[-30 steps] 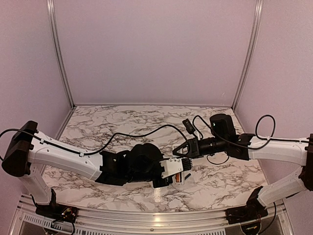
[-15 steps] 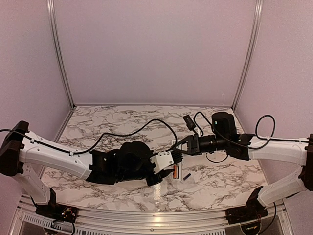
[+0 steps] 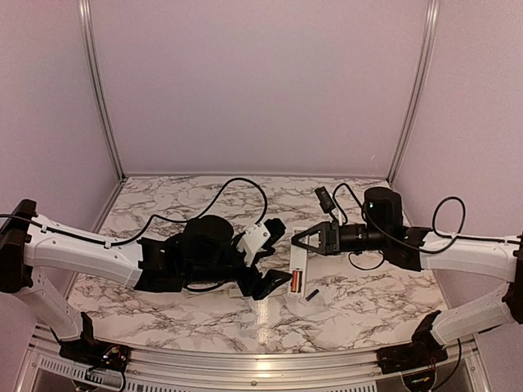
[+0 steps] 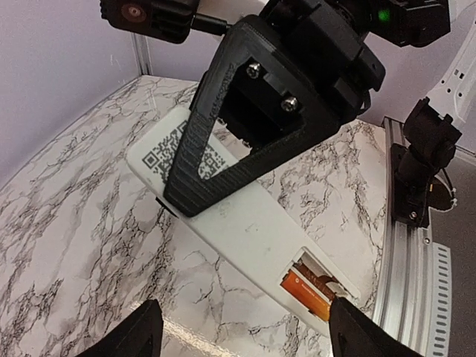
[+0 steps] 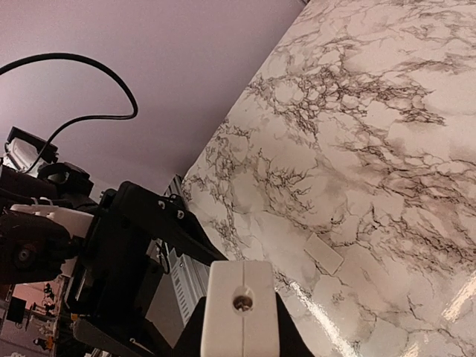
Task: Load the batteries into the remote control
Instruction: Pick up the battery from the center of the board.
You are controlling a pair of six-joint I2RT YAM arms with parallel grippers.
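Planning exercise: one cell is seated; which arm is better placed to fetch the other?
Probably left: the left tool is open, empty, near the black battery; the right tool clamps the remote control.

White remote (image 4: 245, 223) back-up, QR label (image 4: 158, 149) showing, bay open; orange cell (image 4: 306, 287) seated inside; black cell (image 3: 311, 293) loose beside remote's bay end.

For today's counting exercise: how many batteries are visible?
2. The orange battery sits inside the remote control; the black battery lies on the table beside it. Others possibly hidden.
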